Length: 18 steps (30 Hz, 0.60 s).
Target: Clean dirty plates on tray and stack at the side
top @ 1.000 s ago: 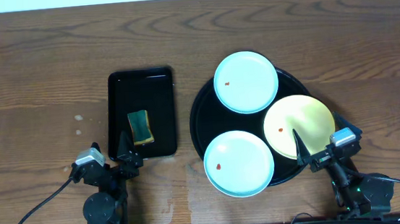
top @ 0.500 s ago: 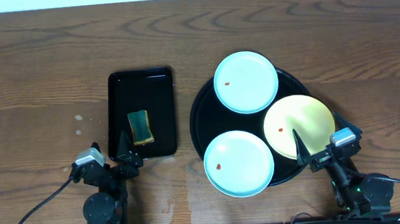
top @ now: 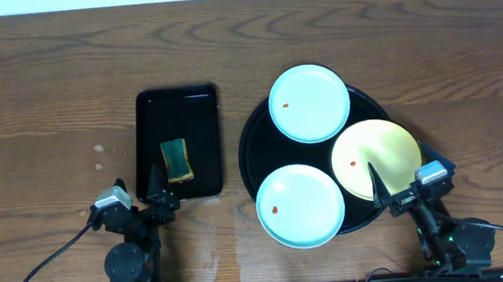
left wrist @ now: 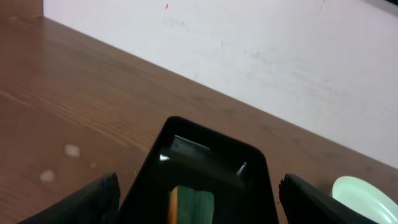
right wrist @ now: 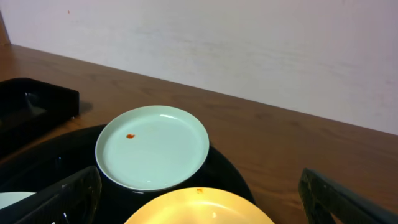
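Note:
Three plates lie on the round black tray [top: 250,150]. At the tray's far side is a mint-blue plate [top: 309,103] [right wrist: 152,146], at the right a yellow plate [top: 376,158] [right wrist: 199,210], and at the near side a second mint-blue plate [top: 300,205]. Each carries a small red speck. My right gripper [top: 402,168] [right wrist: 205,205] hovers open at the yellow plate's near right edge, with nothing between its fingers [right wrist: 65,199]. My left gripper [top: 137,182] [left wrist: 202,202] stands open at the near end of the rectangular tray, holding nothing.
A small rectangular black tray [top: 175,106] [left wrist: 205,146] lies left of the round tray and holds a green and yellow sponge [top: 176,159] [left wrist: 193,205]. A few pale specks [top: 98,150] mark the wood to its left. A white wall runs behind the table.

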### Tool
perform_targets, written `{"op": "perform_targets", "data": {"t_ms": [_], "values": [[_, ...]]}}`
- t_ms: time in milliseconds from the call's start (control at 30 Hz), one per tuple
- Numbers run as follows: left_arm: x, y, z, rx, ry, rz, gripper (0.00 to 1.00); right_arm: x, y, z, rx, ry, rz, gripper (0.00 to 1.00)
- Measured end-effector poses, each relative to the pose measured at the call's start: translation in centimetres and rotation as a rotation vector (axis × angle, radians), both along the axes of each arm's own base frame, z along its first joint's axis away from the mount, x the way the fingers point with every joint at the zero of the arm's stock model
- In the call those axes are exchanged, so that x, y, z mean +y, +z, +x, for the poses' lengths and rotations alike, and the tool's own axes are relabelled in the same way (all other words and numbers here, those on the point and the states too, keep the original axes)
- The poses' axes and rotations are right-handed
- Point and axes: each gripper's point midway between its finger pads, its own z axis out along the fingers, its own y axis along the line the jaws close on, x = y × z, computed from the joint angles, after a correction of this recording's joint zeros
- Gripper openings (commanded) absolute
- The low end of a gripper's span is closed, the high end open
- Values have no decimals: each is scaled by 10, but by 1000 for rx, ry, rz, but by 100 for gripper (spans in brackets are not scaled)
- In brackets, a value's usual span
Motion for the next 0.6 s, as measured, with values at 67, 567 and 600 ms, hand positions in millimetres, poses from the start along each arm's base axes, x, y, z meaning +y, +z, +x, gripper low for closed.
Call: {"op": "perform_targets", "data": {"t_ms": [67,567,600], "values": [[0,3,1,-25,0,-2,83,0,0,0,-2,-1,0,99],[-12,33,3,-80,-70,-8,83,8,25,-5,-49,48,-1,99],[-13,34,3,-42,-77,-4,83,7,30,-5,-36,42,0,99]]}}
